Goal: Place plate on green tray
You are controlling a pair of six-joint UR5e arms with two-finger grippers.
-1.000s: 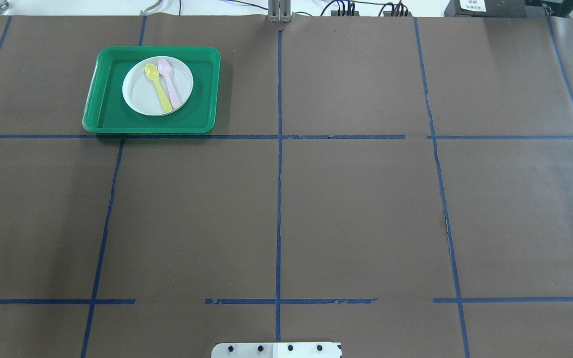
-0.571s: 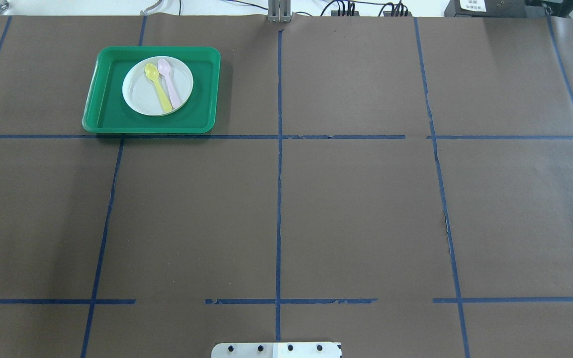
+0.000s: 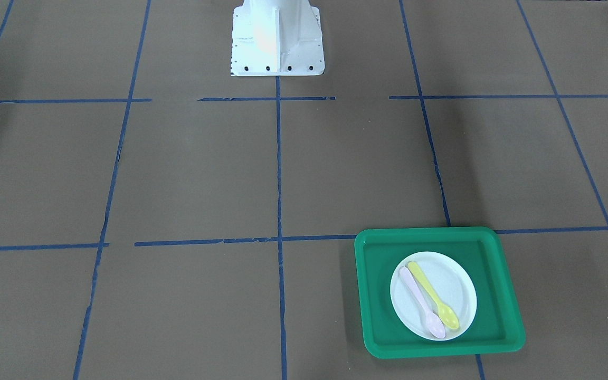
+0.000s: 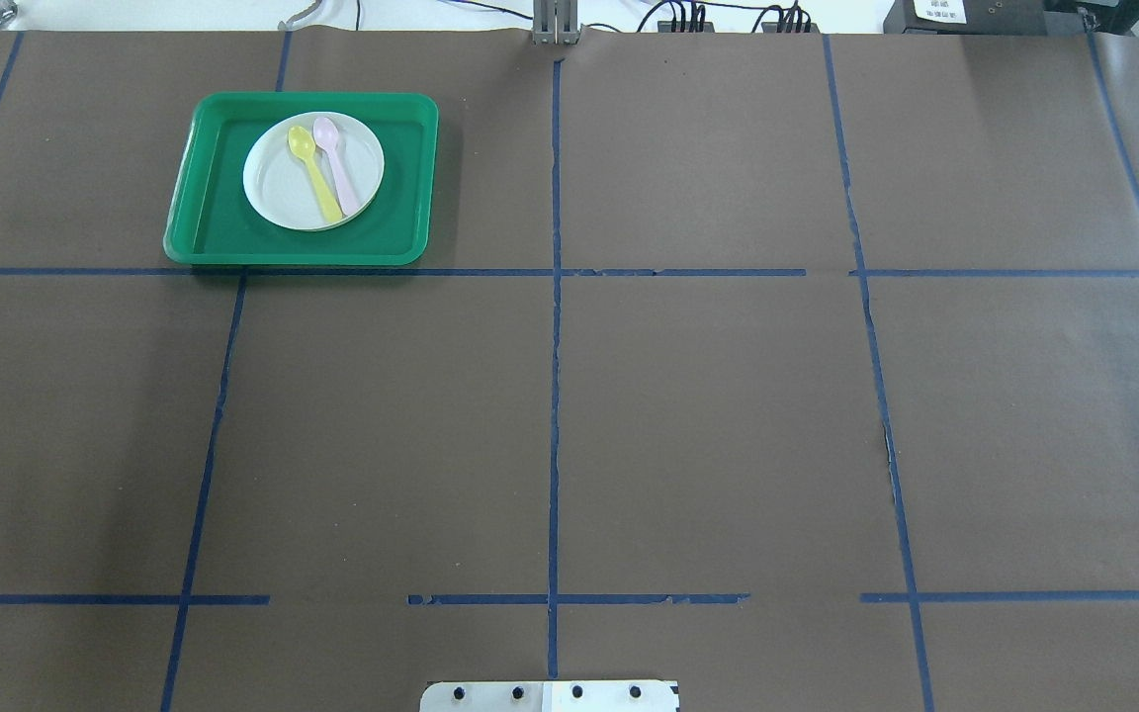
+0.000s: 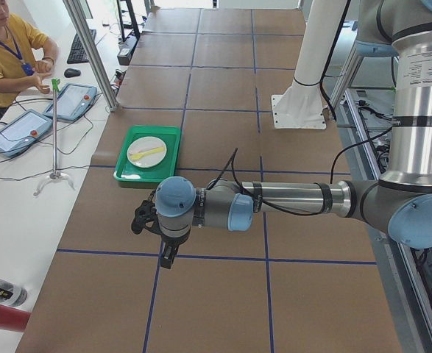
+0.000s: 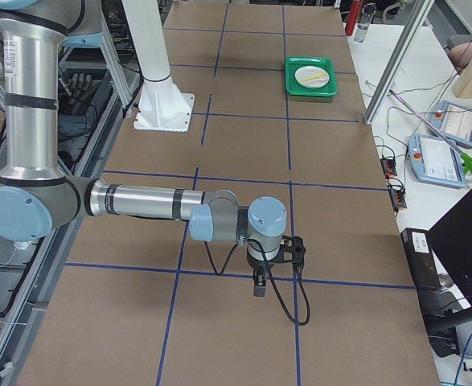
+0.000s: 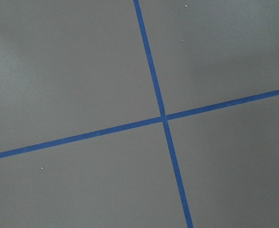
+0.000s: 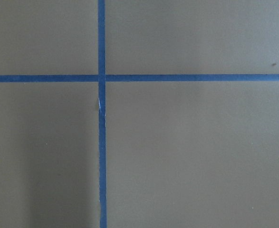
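The small white plate (image 4: 278, 183) lies inside the green tray (image 4: 214, 213) at the table's far left; both show in the front view too, plate (image 3: 457, 279) on tray (image 3: 378, 295). A yellow spoon (image 4: 315, 173) and a pink spoon (image 4: 340, 168) lie on the plate. My left gripper (image 5: 168, 259) hangs over bare table well short of the tray (image 5: 124, 173). My right gripper (image 6: 258, 289) hangs over the table far from the tray (image 6: 292, 87). Both show only in the side views, so I cannot tell whether they are open or shut. Both wrist views show only brown table and blue tape.
Blue tape lines divide the brown table into squares. The white robot base (image 3: 277, 42) stands at the near middle edge. An operator (image 5: 6, 51), teach pendants (image 5: 72, 99) and a metal pole (image 5: 90, 48) are beside the table's far edge.
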